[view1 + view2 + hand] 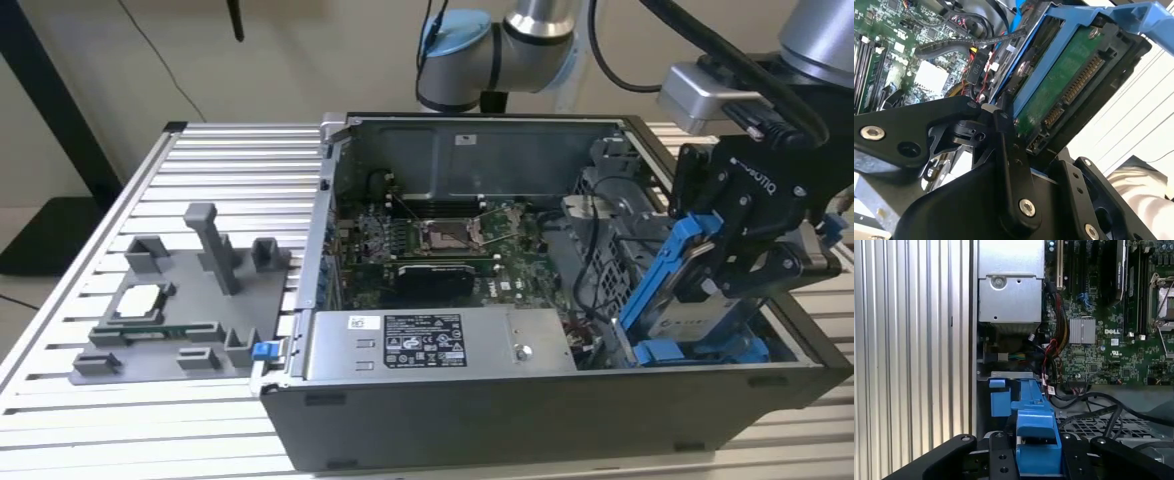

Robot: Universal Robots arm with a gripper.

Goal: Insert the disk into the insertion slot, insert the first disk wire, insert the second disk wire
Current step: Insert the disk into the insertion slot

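The robot's claw [731,272] is clamping the disk [683,305] by its flat faces, its black fingers [1006,145] closed tight on it, at the exterior view's right end of the open computer case [534,425]. The disk is standing on edge and leaning steeply, its blue frame running up one side. Its lower end is sitting down among the blue fittings of the slot [663,352], though whether the two are touching cannot be told.

In the second wrist view, the disk's green circuit-board underside [1064,85] is facing the camera, with the connector row along its edge exposed. Black and red cables [954,46] are looping just beside it, over the motherboard [889,30].

In the first wrist view, a blue end tab of the frame [1037,437] is poking out between the fingers, and the grey metal slot [1010,375] with its blue fitting is lying just beyond.

The grey power box [427,345] is lying along the case's near wall. The case is resting on a slatted metal table [80,440], near a grey parts holder [187,300].
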